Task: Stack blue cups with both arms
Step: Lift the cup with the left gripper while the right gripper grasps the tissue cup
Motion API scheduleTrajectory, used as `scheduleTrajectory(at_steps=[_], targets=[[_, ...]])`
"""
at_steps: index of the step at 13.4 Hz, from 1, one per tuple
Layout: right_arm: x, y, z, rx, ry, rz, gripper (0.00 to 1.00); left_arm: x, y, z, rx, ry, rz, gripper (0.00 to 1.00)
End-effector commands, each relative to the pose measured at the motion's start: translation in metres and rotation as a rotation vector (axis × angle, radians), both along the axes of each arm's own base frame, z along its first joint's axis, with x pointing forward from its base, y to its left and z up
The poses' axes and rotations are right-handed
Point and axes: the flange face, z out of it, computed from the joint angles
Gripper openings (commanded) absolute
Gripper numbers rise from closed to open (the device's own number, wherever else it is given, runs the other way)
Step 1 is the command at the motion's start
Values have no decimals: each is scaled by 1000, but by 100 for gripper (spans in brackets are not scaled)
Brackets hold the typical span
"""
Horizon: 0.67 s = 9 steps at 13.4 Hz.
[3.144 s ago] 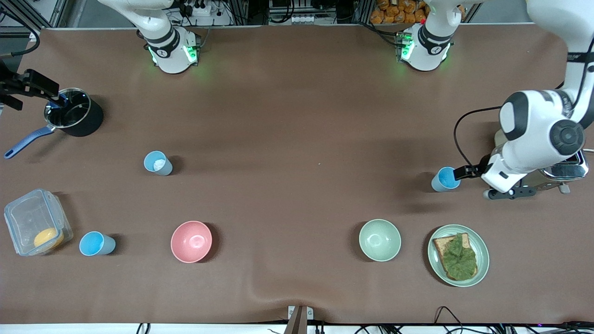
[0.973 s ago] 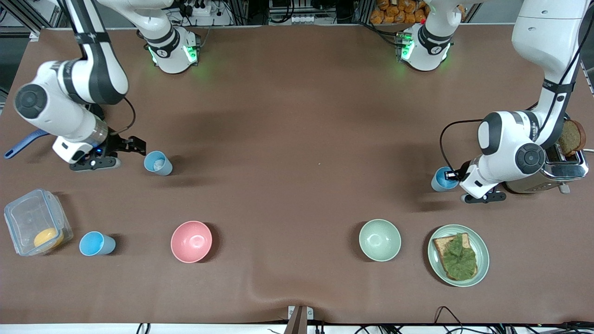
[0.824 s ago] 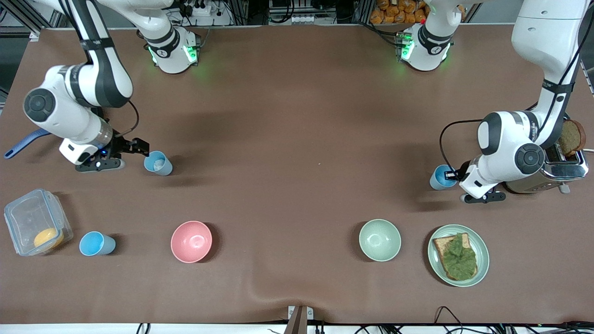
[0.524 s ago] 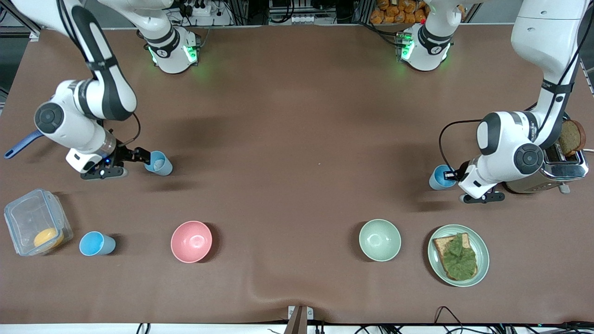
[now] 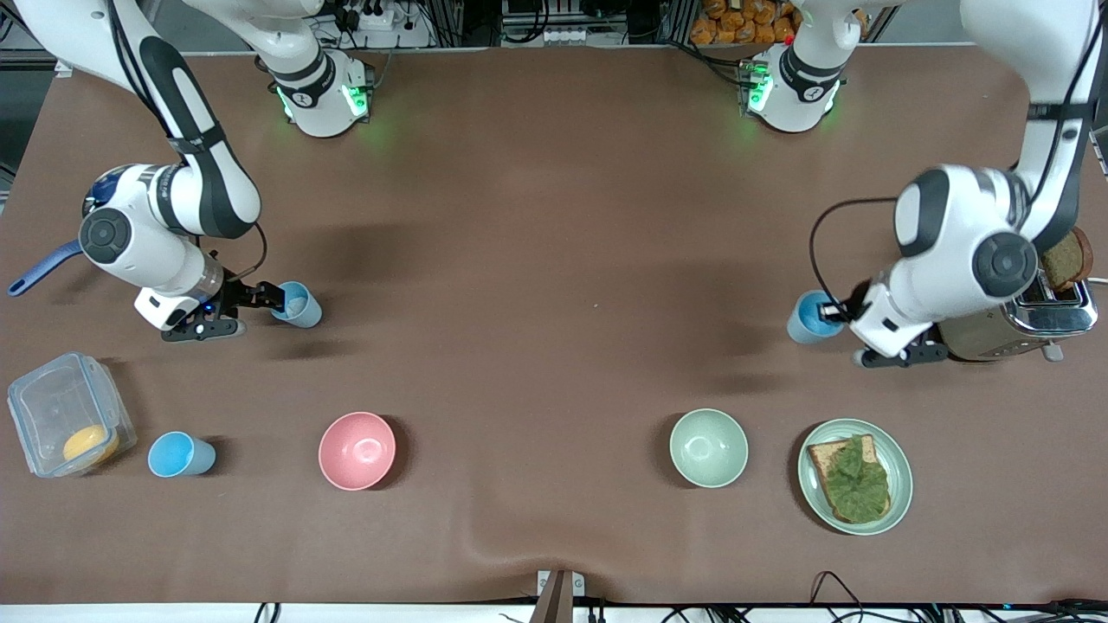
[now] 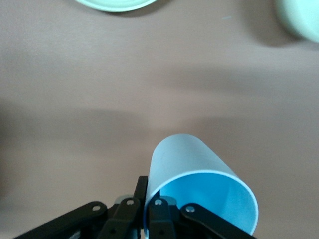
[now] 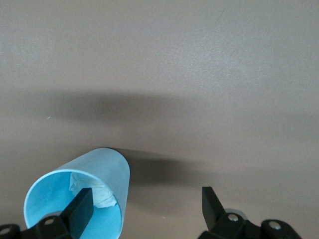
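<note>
1. Moving in from the pot's end of the counter, the right hand now reaches the paler blue cup; three seconds back this arm was off at the counter's edge by the pot, and half a second ago it had only just arrived at the rim.
2. In the right wrist view, one finger sits inside this cup, against the white patch, and the other stands outside, well clear of the wall. The hand is wide open and grips nothing; the cup stands on the counter, unmoved.
3. A second blue cup stands untouched, nearer the front camera than the right hand, between the clear box and the pink bowl.
4. Over at the toaster end, the third blue cup has shifted toward the middle of the counter since half a second ago, tilted and apparently lifted in the left hand.
5. From the left wrist view, this hand is pinched tight on the rim of that cup, one finger inside, one outside.
6. My reading: one pick is done, and the right hand needs to close before any stacking begins.
</note>
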Motion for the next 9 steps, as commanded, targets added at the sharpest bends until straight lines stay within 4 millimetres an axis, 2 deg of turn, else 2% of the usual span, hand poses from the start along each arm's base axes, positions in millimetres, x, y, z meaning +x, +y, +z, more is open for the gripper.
scheduleTrajectory(at_steps=[1, 2, 3, 4, 5, 7, 9], targets=[[-3, 13, -7, 2, 8, -5, 25, -3, -21, 79, -4, 13, 3, 0], [-4, 16, -7, 0, 15, -35, 3, 2, -21, 107, -7, 8, -6, 0], [-4, 19, -7, 0, 18, -54, 0, 4, -21, 133, -10, 9, -7, 0], [-3, 24, -7, 5, 20, -54, 0, 4, -22, 153, -13, 11, -15, 0], [-4, 29, -5, 27, 36, -77, 0, 2, -22, 164, -12, 15, -18, 0], [1, 50, 10, 53, 34, -70, 0, -10, -18, 194, -7, -20, -29, 0], [11, 68, 29, 57, 21, -35, 0, -14, -18, 202, -6, -26, -37, 0]])
